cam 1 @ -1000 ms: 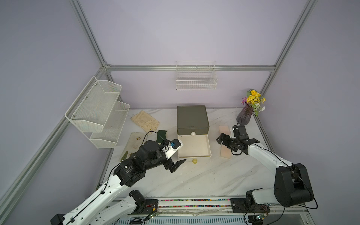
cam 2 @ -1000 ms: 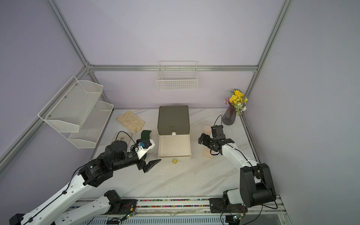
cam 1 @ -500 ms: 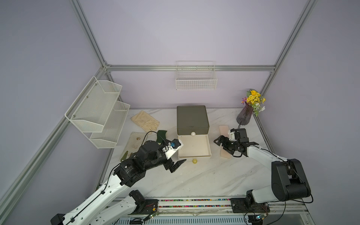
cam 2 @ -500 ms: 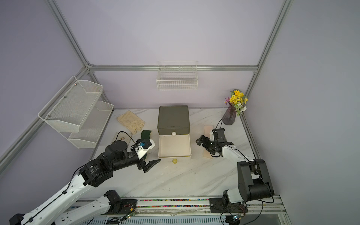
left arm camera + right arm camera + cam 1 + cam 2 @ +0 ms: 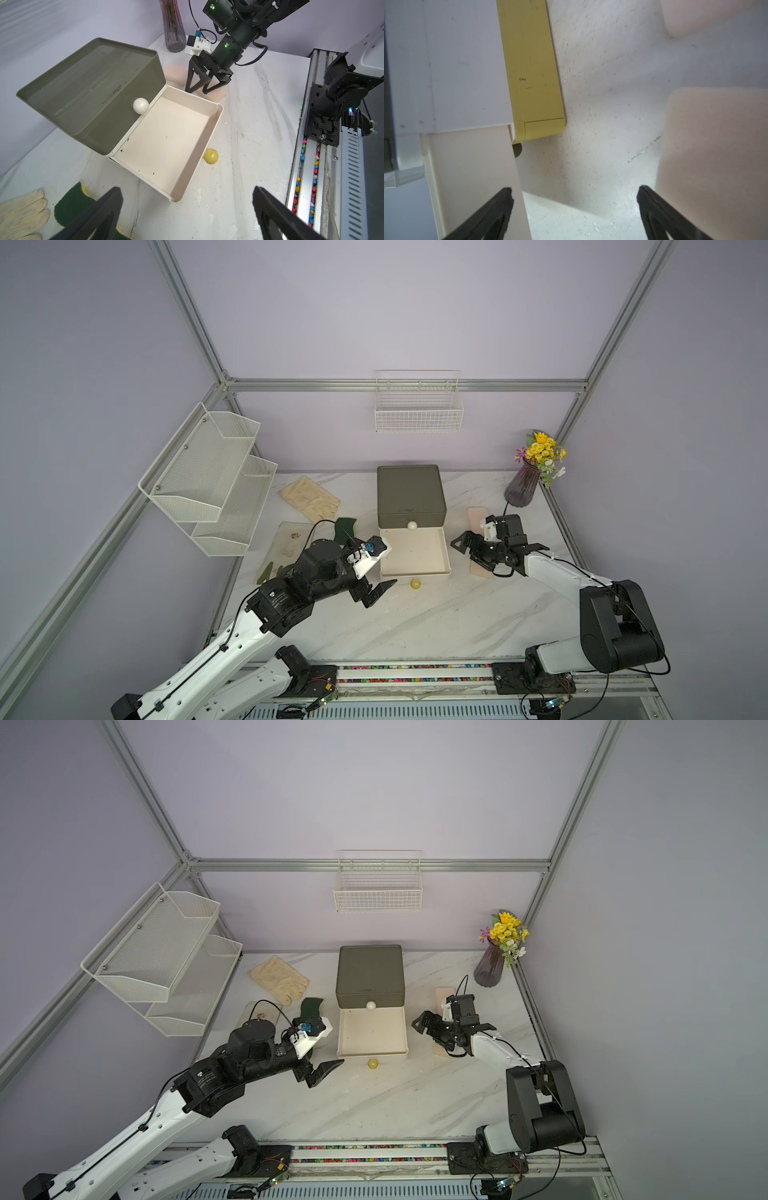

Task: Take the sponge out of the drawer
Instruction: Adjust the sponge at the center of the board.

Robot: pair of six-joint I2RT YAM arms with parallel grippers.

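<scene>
Showing a drawer (image 5: 415,572) pulled open and empty. A green sponge (image 5: 71,203) lies on the table (image 5: 436,614) to its left, just beside the left gripper (image 5: 187,189) and back of its fingertips, so that arm is nearer. Both grippers' jaws stand wide apart, holding nothing. The right gripper (image 5: 197,90) is poised over a pink block (image 5: 477,515).
</scene>
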